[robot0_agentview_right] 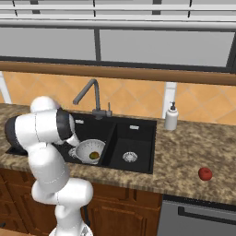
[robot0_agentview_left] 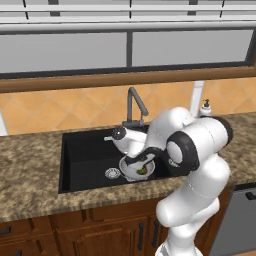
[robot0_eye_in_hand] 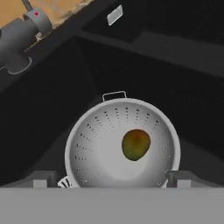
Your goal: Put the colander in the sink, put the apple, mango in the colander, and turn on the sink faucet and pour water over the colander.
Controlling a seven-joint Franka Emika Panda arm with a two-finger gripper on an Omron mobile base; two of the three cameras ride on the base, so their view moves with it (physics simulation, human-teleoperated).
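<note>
The silver colander point(robot0_agentview_left: 131, 169) point(robot0_agentview_right: 87, 148) point(robot0_eye_in_hand: 100, 148) sits in the large basin of the black sink point(robot0_agentview_left: 85, 155) point(robot0_agentview_right: 138, 133). The yellow-green mango point(robot0_agentview_left: 142, 171) point(robot0_agentview_right: 94, 156) point(robot0_eye_in_hand: 135, 144) lies inside it. My gripper point(robot0_agentview_left: 141, 160) point(robot0_eye_in_hand: 111, 180) hangs just above the colander, open, with nothing between its fingers point(robot0_eye_in_hand: 41, 178). The red apple point(robot0_agentview_right: 205, 174) rests on the counter far right of the sink. The dark faucet point(robot0_agentview_left: 134, 106) point(robot0_agentview_right: 88, 93) stands behind the basins with its spout angled down. No water shows at it.
A white soap dispenser point(robot0_agentview_left: 205, 107) point(robot0_agentview_right: 171, 116) stands on the granite counter point(robot0_agentview_left: 30, 170) point(robot0_agentview_right: 193, 147) right of the sink. Round silver drains lie in the large basin point(robot0_agentview_left: 112, 173) and the small basin point(robot0_agentview_right: 130, 157). A tiled wall and window ledge rise behind.
</note>
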